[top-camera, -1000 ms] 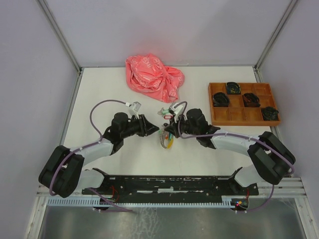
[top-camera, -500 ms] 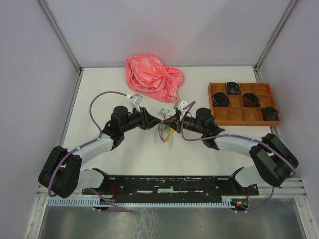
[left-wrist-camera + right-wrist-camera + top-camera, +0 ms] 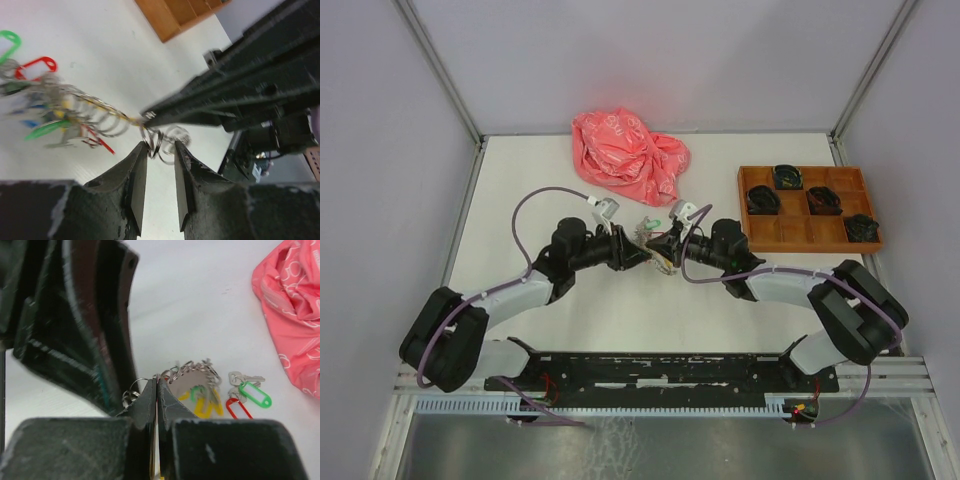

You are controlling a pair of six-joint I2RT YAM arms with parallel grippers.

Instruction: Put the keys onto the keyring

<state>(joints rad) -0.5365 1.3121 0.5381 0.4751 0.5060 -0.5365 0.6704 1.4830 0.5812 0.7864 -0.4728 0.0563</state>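
White bench (image 3: 520,180), two arms reaching in toward each other at mid-bench. Crumpled pink bag (image 3: 630,155) at the back, wooden tray (image 3: 790,240) with black items in some compartments at back right. Neither is in play.

Right pincer (image 3: 157,385): fingers pressed together, clamped on the wire of the keyring (image 3: 154,139), lifting it off the bench so the ring hangs free. Looks like it's holding the ring steady for the other arm to work on. A bunch (image 3: 200,387) of other keys with yellow, blue and green tags dangles from the same chain of rings; it's blurred in the left wrist view.

Left pincer (image 3: 161,147): jaws apart, tips either side of the ring loop. The ring is just at one fingertip and not squeezed. Probably lining up to take a second hold or pry the coil open. Tips of both pincers are almost touching.

Keys (image 3: 242,377): two small silver ones, lying flat on the bench just behind the pincers toward the pink bag, side by side, not on the ring yet. One has an oval green tag (image 3: 256,393), the other a red tag (image 3: 236,407), both hollow plastic loops. Nothing is touching them. Threading not started, ring prep first.
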